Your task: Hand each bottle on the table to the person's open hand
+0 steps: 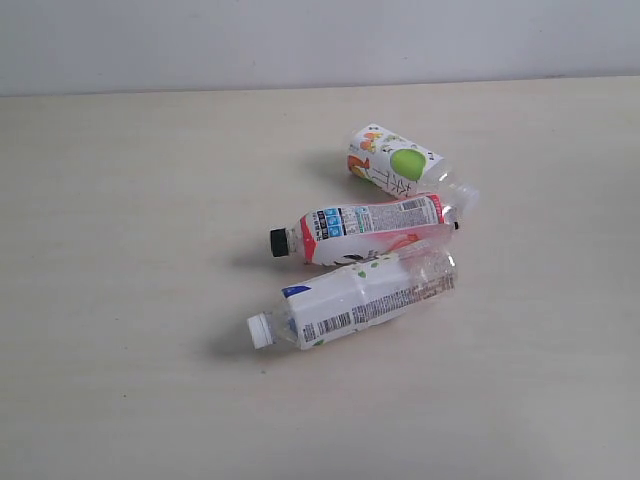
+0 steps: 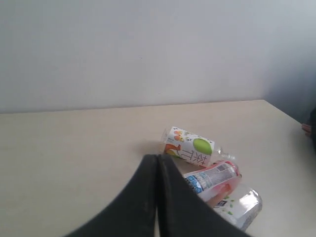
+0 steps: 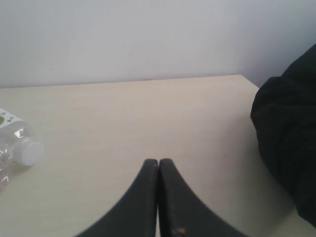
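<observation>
Exterior view: three bottles (image 1: 375, 228) lie clustered on the table (image 1: 130, 200). Both the left gripper (image 2: 158, 159) and right gripper (image 3: 158, 163) are fully closed, holding nothing.

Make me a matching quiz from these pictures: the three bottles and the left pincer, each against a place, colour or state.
1 green-apple bottle
2 red-and-white bottle
3 white-capped bottle
4 left pincer

A black cap
B shut
C farthest back on the table
D frontmost of the bottles

Pairs: 1-C, 2-A, 3-D, 4-B
</observation>
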Tool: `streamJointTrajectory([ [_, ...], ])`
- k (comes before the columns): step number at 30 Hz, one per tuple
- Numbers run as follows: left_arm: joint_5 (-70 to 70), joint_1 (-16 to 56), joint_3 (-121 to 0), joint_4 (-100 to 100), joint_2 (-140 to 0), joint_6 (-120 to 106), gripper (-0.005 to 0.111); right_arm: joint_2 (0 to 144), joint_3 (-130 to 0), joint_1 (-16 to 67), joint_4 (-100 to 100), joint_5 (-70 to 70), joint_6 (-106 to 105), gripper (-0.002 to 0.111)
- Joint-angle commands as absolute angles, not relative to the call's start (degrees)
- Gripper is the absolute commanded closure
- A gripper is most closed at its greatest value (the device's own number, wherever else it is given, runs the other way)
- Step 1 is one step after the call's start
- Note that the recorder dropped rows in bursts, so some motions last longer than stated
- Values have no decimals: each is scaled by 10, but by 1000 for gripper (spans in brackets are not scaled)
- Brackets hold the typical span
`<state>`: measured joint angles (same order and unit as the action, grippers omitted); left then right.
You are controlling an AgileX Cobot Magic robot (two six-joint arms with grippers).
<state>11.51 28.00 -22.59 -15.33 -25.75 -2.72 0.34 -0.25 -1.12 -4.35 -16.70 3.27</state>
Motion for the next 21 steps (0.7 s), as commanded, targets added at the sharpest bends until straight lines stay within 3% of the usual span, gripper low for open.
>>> streamJointTrajectory([
  [1,97,263,-203,-162,-247,-25,106,0,0,-14,-44,-162,31,108],
  [21,92,263,-195,-171,-247,-27,106,0,0,-14,-44,-163,31,108],
])
